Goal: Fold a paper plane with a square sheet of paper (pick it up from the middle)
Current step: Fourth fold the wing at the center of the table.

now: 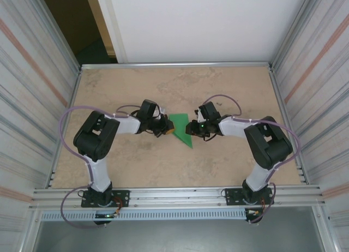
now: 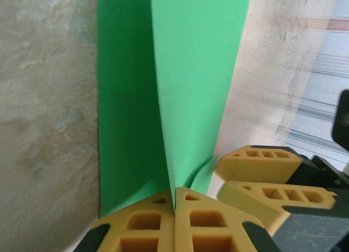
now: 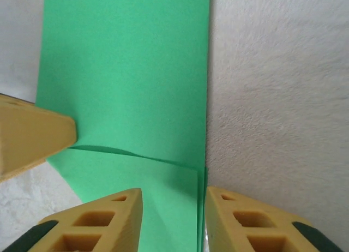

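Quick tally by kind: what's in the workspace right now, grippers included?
green paper, one partly folded piece: 1
grippers: 2, the left gripper pinching the paper and the right gripper with fingers apart at the paper's edge
Total: 3

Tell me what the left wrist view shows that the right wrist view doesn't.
Left wrist view: the left hand shut on a raised flap of the thin bright green paper sheet. Right wrist view: the right hand open, over the sheet's flat part and straight edge. Shared: the green sheet on the mottled beige tabletop.
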